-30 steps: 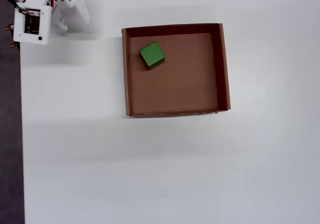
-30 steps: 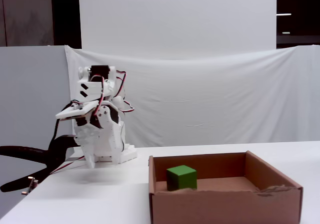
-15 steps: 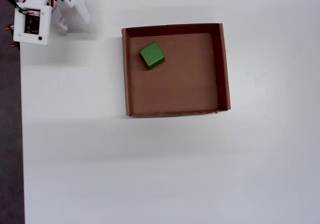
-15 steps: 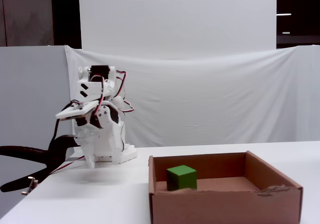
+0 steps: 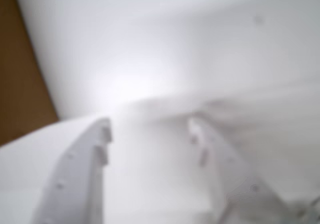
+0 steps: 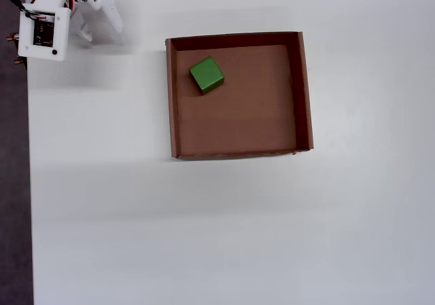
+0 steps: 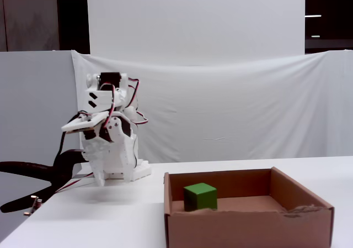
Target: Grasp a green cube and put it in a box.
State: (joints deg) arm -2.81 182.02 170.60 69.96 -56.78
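Note:
The green cube [image 6: 206,75] lies on the floor of the brown cardboard box [image 6: 305,94], near its upper-left corner in the overhead view. The fixed view shows the cube [image 7: 200,196] toward the left of the box [image 7: 248,228]. My gripper [image 6: 98,28] is folded back with the arm at the table's top-left corner, well apart from the box. It hangs pointing down at the table [image 7: 101,180]. In the blurred wrist view the gripper [image 5: 150,126] is open, with only white table between its fingers.
The white table [image 6: 224,230] ends at a dark strip along its left edge [image 6: 13,183]. A white cloth backdrop [image 7: 231,110] hangs behind the table. A blurred brown patch [image 5: 20,84] fills the wrist view's left side.

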